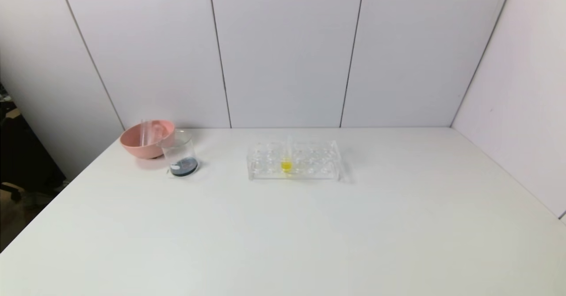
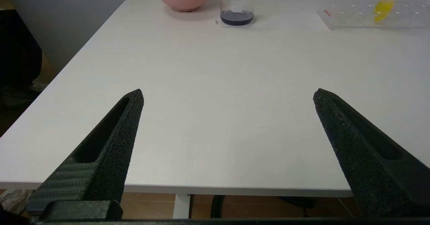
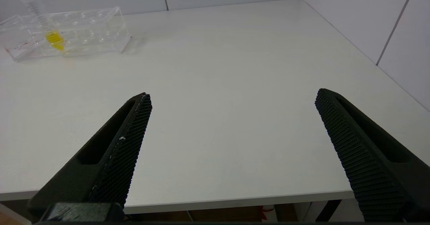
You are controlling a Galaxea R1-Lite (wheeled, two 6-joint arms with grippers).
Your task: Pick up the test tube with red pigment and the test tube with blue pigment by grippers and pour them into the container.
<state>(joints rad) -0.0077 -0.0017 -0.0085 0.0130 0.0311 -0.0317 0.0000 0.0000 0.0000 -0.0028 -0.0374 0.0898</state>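
Note:
The container (image 1: 179, 153), a clear beaker, stands at the back left of the table with dark liquid at its bottom; it also shows in the left wrist view (image 2: 237, 6). No tube with red or blue liquid is in view. Two clear tubes (image 1: 148, 132) that look empty lean in the pink bowl. My left gripper (image 2: 228, 92) is open and empty, low over the table's near edge. My right gripper (image 3: 233, 94) is open and empty, also at the near edge. Neither gripper shows in the head view.
A pink bowl (image 1: 140, 145) stands just left of the beaker, touching or nearly so. A clear tube rack (image 1: 309, 172) at the middle back holds one yellow-liquid tube (image 1: 286, 164). White wall panels close the back and right sides.

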